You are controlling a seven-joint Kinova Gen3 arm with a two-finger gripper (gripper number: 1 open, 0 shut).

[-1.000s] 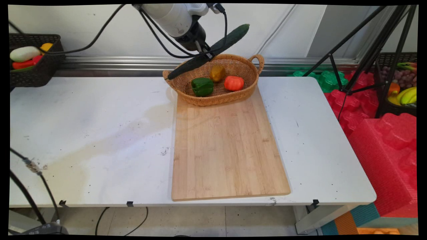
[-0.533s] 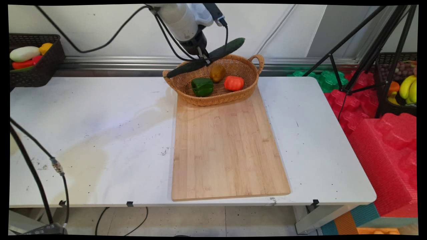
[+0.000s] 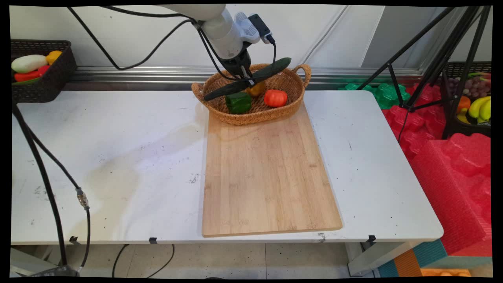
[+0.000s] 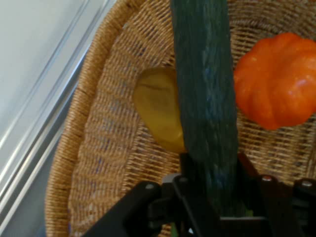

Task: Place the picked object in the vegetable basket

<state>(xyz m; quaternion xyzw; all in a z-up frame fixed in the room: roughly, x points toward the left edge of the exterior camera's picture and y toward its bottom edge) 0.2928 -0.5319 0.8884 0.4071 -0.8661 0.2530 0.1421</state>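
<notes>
Your gripper (image 3: 246, 77) is pinching the cucumber (image 3: 247, 78) near its middle, its jaws pressed against both sides of it; you can see this in the hand view, where the cucumber (image 4: 205, 98) runs up from between the black fingers (image 4: 185, 195). The cucumber is held above the basket (image 3: 292, 84), tilted, its lower end over the basket's left rim and its higher end near the right handle; whether it touches the rim, you cannot tell. Inside the basket lie a green pepper (image 3: 238, 102) at the front left, a tomato (image 3: 275, 98) to its right, and a yellowish potato (image 3: 257, 89) behind them, partly hidden by the cucumber; in the hand view the potato (image 4: 159, 111) sits just beside the cucumber and the tomato (image 4: 276, 79) on its other side. The basket stands on the far end of the board (image 3: 267, 173); the board lies on the table (image 3: 98, 157). A dark crate (image 3: 43, 84) of produce sits at the far left.
</notes>
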